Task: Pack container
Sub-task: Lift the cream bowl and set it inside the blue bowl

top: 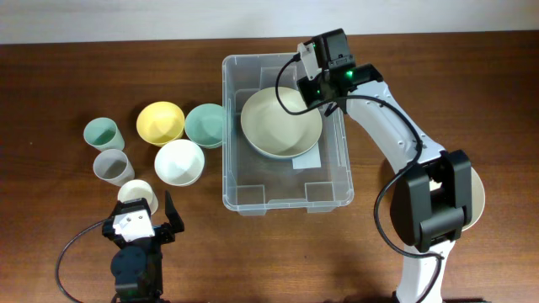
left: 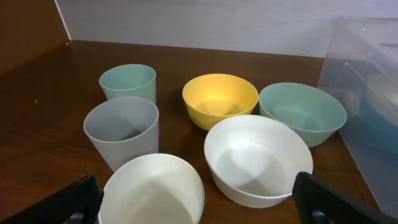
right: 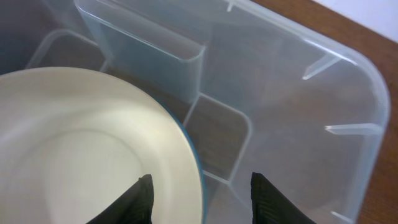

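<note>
Container (top: 226, 135) sits mid-table (top: 67, 67), clear tub, long axis 12 to 6 in the overhead view. One cream bowl (top: 280, 122) is in it, toward the 12 o'clock end. Your right gripper (right: 200, 180) hangs over the tub's 1 o'clock corner. In the right wrist view the jaws stand parted with the bowl's rim between them. There is a gap on the outer side, so it is not pinching and carries nothing. The tub is directly under that gripper, with a moulded recess and the far wall showing beyond the rim. Your left gripper (left: 196, 186) is spread wide and empty at the table's 7 o'clock, its fingers either side of the view. Most loose pieces lie at 9 o'clock of the tub: green bowl (top: 205, 124) just beside the wall, yellow bowl (top: 160, 123), white bowl (top: 179, 162), teal cup (top: 101, 132), grey cup (top: 110, 164), and cream cup (top: 137, 194) right at the left fingers. What matters for the next move: the left arm is much nearer those pieces, and the tub lies at about 2 o'clock from it. My guess is the cream cup or white bowl goes next, carried up and right over the tub's long left wall. The free floor is at the 6 o'clock end. A white label (top: 305, 160) lies on the tub floor, half under the cream bowl. No writing can be read on it, and no brand shows anywhere.
</note>
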You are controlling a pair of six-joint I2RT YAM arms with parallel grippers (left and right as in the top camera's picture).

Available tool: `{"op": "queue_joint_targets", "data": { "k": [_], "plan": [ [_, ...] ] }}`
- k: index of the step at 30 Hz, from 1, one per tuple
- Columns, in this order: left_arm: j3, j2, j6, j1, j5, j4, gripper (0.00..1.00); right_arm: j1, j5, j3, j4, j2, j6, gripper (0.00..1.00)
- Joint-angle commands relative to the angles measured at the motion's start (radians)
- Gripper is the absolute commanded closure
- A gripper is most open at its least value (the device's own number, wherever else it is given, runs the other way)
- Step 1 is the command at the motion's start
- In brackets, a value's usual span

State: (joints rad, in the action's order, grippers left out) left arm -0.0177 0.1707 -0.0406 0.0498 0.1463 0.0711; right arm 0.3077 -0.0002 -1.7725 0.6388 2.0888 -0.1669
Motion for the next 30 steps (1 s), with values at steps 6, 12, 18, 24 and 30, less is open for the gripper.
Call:
{"op": "queue_joint_targets", "data": {
  "k": [6,12,18,24,30],
  "plan": [
    [0.008,-0.008,0.019,-0.004,-0.011,-0.002,0.01,-0.055,0.179,-0.141,0.172,-0.167,0.15,0.53],
    [0.008,-0.008,0.019,-0.004,-0.011,-0.002,0.0,-0.227,0.189,-0.145,0.341,-0.281,0.32,0.5],
    [0.008,-0.008,0.019,-0.004,-0.011,-0.002,0.0,-0.41,0.188,-0.144,0.511,-0.308,0.368,0.45],
    [0.008,-0.008,0.019,-0.004,-0.011,-0.002,0.0,-0.547,0.153,-0.143,0.666,-0.3,0.39,0.33],
    [0.008,-0.008,0.019,-0.004,-0.011,-0.002,0.0,-0.616,0.079,-0.121,0.783,-0.3,0.39,0.96]
  ]
}}
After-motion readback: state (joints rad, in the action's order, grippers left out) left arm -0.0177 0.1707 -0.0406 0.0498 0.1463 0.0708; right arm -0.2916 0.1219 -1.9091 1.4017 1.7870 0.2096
